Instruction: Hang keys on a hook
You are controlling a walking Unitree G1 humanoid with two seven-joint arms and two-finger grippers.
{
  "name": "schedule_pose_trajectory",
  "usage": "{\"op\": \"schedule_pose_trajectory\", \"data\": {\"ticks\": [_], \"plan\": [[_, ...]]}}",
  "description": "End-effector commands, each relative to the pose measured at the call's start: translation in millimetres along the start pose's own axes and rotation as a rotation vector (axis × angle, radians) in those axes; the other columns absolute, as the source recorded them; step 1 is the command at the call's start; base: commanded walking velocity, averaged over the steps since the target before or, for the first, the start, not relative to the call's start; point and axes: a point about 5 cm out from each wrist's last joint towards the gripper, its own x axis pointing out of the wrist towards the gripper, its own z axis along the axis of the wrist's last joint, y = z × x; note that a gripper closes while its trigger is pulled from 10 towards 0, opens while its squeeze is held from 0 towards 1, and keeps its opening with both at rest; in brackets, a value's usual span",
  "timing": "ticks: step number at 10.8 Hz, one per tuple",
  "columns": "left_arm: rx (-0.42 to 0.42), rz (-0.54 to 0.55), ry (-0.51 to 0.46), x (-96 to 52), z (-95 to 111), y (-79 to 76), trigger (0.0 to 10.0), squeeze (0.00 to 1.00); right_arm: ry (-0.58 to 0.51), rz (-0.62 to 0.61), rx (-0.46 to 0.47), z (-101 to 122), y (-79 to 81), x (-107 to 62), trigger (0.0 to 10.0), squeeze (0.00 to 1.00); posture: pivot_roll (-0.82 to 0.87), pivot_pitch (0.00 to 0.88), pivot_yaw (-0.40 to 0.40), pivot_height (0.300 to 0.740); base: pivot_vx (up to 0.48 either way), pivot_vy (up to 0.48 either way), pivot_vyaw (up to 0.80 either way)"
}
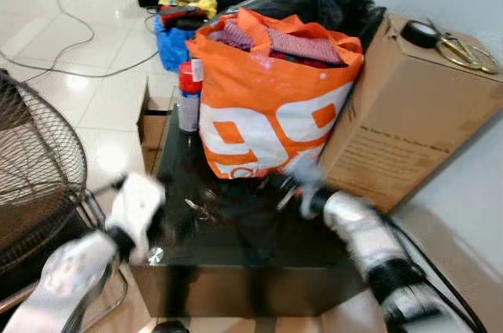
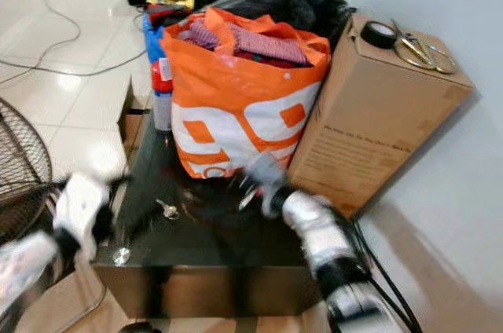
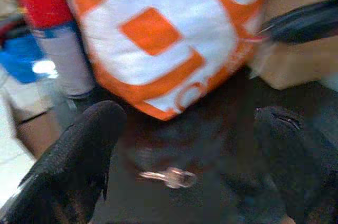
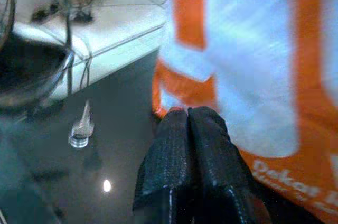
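- The left gripper (image 3: 185,145) hovers over the near left part of the black glossy counter (image 1: 236,258), its fingers (image 3: 79,150) spread wide to either side of the key below.
- The key (image 1: 196,209) lies flat on the counter, between the two arms, touching neither gripper.
- The right gripper (image 4: 187,145) is just above the counter at the foot of the orange bag (image 1: 267,105), fingers pressed together with nothing seen between them.
- A small shiny disc lies on the counter's near left corner, close to the edge.
- Open counter runs along the near edge; the far half is taken by the bag.
- A wire fan guard (image 1: 35,168) stands just off the counter's left edge.
- A cardboard box (image 1: 409,113) leans at the bag's right, against the wall, with a tape roll (image 1: 422,33) and scissors (image 1: 464,50) on top.
- A red-capped spray can (image 1: 189,97) stands at the bag's left.
- Beyond, pale floor tiles (image 1: 86,42) lie open, crossed by a cable (image 1: 71,27).
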Motion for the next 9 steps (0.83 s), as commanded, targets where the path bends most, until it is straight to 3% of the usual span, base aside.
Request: {"op": "schedule_pose_trajectory", "data": {"ticks": [1,2,3,4,7,8,9], "plan": [[0.029,0.051,-0.003,7.4,2.8,1.6,10.0,0.0,-0.028,-0.054,0.094,10.5,-3.8,-13.5,0.0,0.0,0.14,0.0,-0.153,0.74,0.0,0.0,0.0],[0.06,0.115,-0.029,15.4,10.7,3.1,10.0,0.0,-0.066,-0.074,0.234,20.6,10.3,-28.7,0.0,0.0,0.11,0.0,-0.134,0.74,0.0,0.0,0.0],[0.03,0.158,-0.062,18.7,17.0,0.3,10.0,0.0,-0.096,-0.106,0.355,27.7,24.5,-43.2,0.0,0.0,0.09,0.0,-0.116,0.74,0.0,0.0,0.0],[0.041,0.166,-0.076,21.1,18.7,-3.2,10.0,0.0,-0.101,-0.148,0.412,28.6,30.6,-50.7,0.0,0.0,0.07,0.0,-0.104,0.74,0.0,0.0,0.0],[0.08,0.139,-0.086,38.5,19.4,-11.4,10.0,0.0,-0.115,-0.314,0.413,37.7,29.3,-67.3,0.0,0.0,0.02,0.0,-0.059,0.74,0.0,0.0,0.0],[0.087,0.101,-0.087,45.0,21.0,-15.3,10.0,0.0,-0.085,-0.431,0.302,39.5,20.0,-72.2,0.0,0.0,0.0,0.0,-0.05,0.74,0.0,0.0,0.0],[0.101,0.097,-0.092,49.0,21.1,-15.2,10.0,0.0,-0.083,-0.502,0.283,40.1,15.6,-74.7,0.0,0.0,0.0,0.0,-0.045,0.74,0.0,0.0,0.0]]}}
